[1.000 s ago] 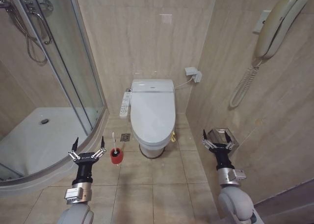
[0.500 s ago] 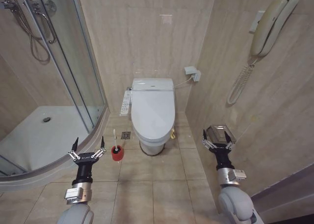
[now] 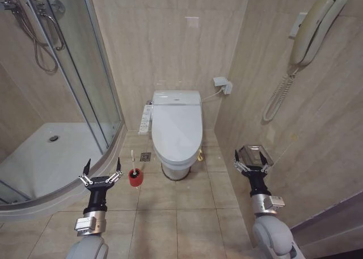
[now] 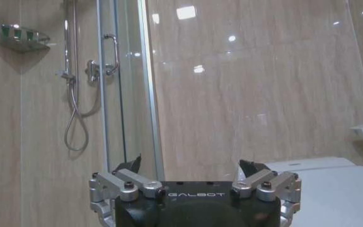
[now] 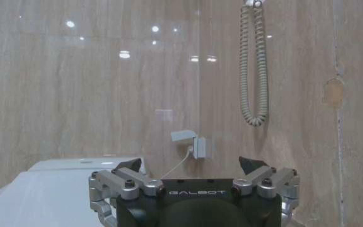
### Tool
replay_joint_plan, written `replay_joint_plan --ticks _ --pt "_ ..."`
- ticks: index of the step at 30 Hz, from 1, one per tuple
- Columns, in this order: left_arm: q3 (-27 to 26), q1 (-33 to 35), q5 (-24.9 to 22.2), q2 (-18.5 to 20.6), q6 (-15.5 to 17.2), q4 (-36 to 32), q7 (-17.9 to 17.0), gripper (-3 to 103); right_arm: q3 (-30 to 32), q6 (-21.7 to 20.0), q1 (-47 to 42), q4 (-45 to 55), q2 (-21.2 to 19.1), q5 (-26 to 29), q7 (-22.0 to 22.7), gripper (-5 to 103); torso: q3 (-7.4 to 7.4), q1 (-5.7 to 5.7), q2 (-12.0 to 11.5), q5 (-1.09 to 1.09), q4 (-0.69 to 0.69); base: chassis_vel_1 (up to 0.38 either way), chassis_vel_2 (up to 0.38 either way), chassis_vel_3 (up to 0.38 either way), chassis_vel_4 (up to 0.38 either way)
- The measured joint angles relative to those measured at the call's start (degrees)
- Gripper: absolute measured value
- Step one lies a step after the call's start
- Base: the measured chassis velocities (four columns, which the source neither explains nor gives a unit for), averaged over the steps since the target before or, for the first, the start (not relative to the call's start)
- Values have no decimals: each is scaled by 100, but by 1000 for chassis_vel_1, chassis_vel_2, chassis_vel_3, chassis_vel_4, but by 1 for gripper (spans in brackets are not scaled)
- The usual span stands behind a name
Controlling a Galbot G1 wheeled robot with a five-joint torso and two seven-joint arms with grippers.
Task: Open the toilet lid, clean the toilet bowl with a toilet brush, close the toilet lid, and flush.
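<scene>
- The toilet lid (image 3: 177,131) lies closed over the toilet, against the back wall.
- The toilet brush (image 3: 134,169) stands in its red holder on the floor, left of the toilet.
- Left pincer (image 3: 102,171) and right pincer (image 3: 250,161) hang spread, grasping nothing, either side.

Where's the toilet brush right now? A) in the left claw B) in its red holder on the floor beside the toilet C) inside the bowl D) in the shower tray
B: the toilet brush stands in its red holder on the floor tiles, apart from the open left claw.
</scene>
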Motion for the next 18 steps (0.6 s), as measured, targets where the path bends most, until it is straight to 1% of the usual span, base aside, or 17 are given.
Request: replay_joint_plan --ticks 14,18 --pt "0 0 0 0 0 0 0 100 0 0 0 0 0 0 0 100 0 0 0 0 -1 0 0 0 0" --pt "0 0 0 0 0 0 0 100 0 0 0 0 0 0 0 100 0 0 0 0 2 0 0 0 0"
